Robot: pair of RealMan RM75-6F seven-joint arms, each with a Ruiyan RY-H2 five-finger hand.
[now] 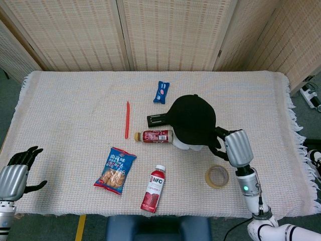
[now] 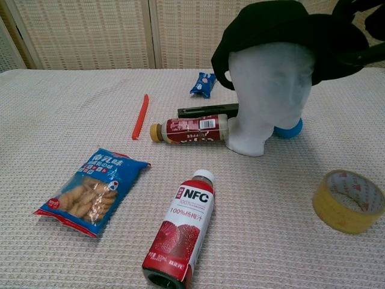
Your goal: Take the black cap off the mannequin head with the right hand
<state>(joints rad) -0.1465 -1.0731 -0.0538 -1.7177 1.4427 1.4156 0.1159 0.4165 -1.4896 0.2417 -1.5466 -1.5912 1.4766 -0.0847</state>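
Head view: I see black cap on mannequin head, right of centre, brim pointing near-right. My right hand at brim; grip unclear. Left hand near-left, fingers spread, holding nothing.

Chest view: only here white face shows, brim running rightward.

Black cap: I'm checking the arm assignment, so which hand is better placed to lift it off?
Right. The right hand is at the black cap brim; the left hand rests far across the table.

Snack bag; juice bottle; tape roll; red stick.
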